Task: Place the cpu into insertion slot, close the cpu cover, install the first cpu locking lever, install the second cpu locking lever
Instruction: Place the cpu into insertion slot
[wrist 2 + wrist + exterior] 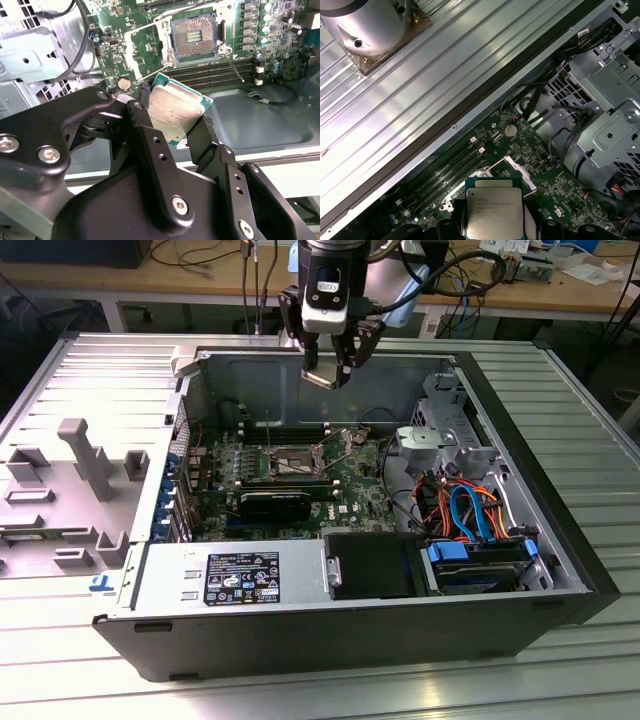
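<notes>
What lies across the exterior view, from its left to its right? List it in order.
Grey fixture block → insertion slot on the green board → metal drive cage → ribbed table.

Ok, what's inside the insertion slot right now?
In the second wrist view the insertion slot holds only its bare contact grid, no chip. The cpu sits clamped in the tool. In the first wrist view it hides most of the slot.
</notes>
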Motion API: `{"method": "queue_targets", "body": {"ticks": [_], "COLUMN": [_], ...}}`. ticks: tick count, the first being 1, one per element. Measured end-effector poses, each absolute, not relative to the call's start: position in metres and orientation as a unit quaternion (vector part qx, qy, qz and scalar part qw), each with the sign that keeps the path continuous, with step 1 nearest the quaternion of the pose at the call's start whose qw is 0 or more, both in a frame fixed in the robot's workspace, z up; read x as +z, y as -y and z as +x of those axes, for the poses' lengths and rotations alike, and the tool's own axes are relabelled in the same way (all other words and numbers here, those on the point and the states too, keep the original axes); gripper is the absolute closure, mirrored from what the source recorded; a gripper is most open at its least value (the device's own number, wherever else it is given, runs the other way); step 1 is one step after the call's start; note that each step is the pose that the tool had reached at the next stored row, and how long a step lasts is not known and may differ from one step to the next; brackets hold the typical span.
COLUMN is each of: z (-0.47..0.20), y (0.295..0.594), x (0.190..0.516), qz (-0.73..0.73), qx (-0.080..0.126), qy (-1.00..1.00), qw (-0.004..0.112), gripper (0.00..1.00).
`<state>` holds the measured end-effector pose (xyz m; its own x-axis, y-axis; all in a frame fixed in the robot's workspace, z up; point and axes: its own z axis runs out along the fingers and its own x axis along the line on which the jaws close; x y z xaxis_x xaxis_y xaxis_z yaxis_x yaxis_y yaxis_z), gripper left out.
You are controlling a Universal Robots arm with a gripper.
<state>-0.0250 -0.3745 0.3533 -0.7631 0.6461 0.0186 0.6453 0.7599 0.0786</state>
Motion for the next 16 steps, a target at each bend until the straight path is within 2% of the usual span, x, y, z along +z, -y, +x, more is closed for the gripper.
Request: {"method": "queue_targets", "body": {"ticks": [16], "z": [-0.0249], "y": [0.3765], "x": [0.3528], "qz": [0.389], "qx": [0.04], "qy": [-0.92], "qw": [0.007], "gripper": [0.46]}}
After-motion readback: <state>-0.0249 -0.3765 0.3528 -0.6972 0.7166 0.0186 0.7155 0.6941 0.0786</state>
